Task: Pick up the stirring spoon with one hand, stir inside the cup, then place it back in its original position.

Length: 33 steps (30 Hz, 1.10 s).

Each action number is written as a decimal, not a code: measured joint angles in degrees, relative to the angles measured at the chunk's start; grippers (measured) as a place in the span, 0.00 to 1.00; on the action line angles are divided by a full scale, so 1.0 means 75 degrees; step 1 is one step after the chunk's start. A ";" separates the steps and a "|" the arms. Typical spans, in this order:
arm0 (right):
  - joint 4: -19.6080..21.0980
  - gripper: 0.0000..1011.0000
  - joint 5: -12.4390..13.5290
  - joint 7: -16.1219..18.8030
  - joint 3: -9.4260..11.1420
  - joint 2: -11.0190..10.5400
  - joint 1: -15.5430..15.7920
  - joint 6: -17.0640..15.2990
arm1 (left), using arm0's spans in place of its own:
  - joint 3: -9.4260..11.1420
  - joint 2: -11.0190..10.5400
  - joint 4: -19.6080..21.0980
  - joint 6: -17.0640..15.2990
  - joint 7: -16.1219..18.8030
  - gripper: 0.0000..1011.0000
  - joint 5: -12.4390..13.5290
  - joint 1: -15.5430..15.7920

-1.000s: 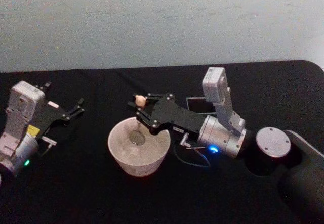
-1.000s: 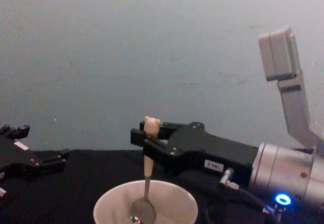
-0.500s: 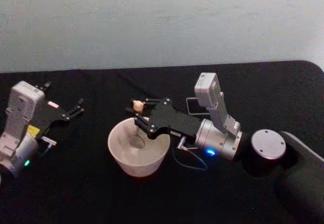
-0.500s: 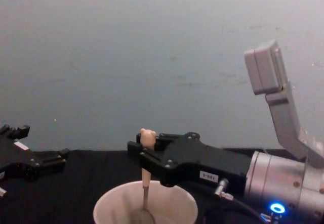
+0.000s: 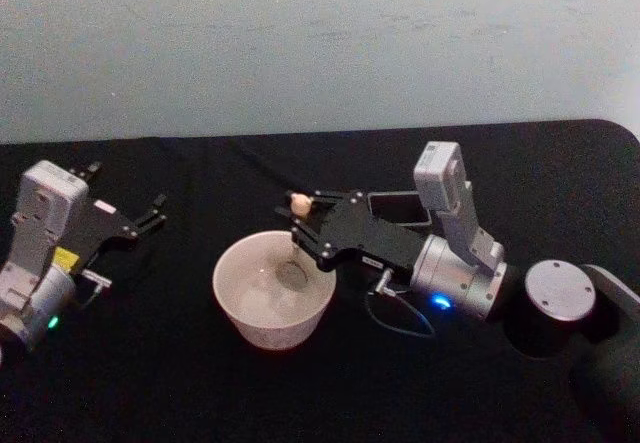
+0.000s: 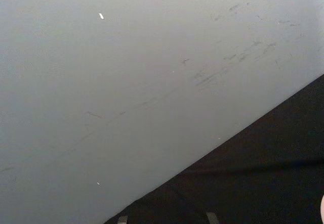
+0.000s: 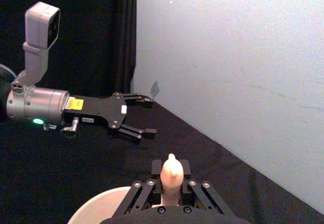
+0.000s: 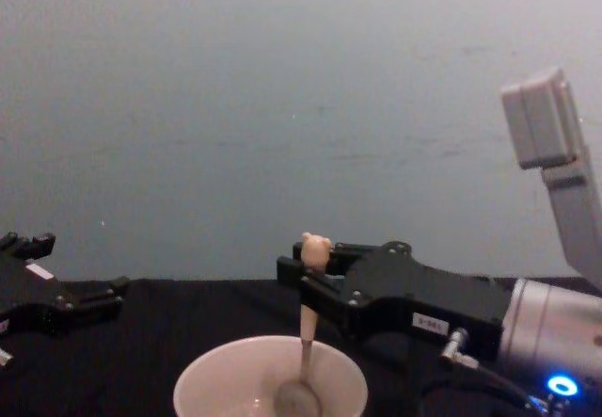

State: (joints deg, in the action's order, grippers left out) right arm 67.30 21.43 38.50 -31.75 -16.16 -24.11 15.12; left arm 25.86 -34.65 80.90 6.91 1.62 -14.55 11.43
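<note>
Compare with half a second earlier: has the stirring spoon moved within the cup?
Yes. Held in the right gripper, the stirring spoon has shifted toward the robot's right against the unmoved cup; the left gripper sits parked off to the left.

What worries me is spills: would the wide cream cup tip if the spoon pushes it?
Probably not: the wide cream cup looks low and broad. Its thin rim hints it could slide. The slim metal spoon in the right gripper probably pushes weakly.

matt blk cloth (image 5: 150,363), shiny metal spoon (image 8: 305,346)
</note>
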 joint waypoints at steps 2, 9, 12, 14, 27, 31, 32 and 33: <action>0.0131 0.21 0.0030 0.0001 0.0024 -0.0067 0.0083 -0.0045 | 0.0000 0.0000 0.0000 0.0000 0.0000 0.99 0.0000 0.0000; 0.0716 0.21 0.0172 0.0133 0.0031 -0.0373 0.0448 -0.0217 | 0.0000 0.0000 0.0000 0.0000 0.0000 0.99 0.0000 0.0001; 0.0906 0.21 0.0204 0.0223 -0.0043 -0.0466 0.0564 -0.0266 | 0.0000 0.0000 0.0000 0.0000 0.0000 0.99 0.0000 0.0000; 0.1003 0.21 0.0230 0.0272 -0.0100 -0.0489 0.0612 -0.0294 | 0.0000 0.0000 0.0000 0.0000 0.0000 0.99 -0.0001 0.0000; 0.0734 0.21 0.0233 0.0187 -0.0346 -0.0101 0.0364 -0.0267 | 0.0000 0.0000 0.0000 0.0000 0.0000 0.99 0.0000 0.0000; 0.0381 0.21 0.0103 -0.0077 -0.0332 0.0134 0.0165 -0.0229 | 0.0000 0.0000 0.0000 0.0000 0.0000 0.99 0.0000 0.0000; 0.0318 0.21 0.0093 -0.0113 -0.0317 0.0173 0.0130 -0.0224 | 0.0000 0.0000 0.0000 0.0000 0.0000 0.99 0.0000 0.0000; 0.0267 0.21 0.0075 -0.0153 -0.0302 0.0203 0.0100 -0.0219 | -0.0001 0.0000 0.0001 0.0000 0.0000 0.99 0.0000 0.0000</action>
State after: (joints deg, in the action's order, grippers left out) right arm 69.30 21.99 37.35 -34.02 -14.63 -23.36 13.47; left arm 25.86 -34.65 80.90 6.91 1.62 -14.55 11.43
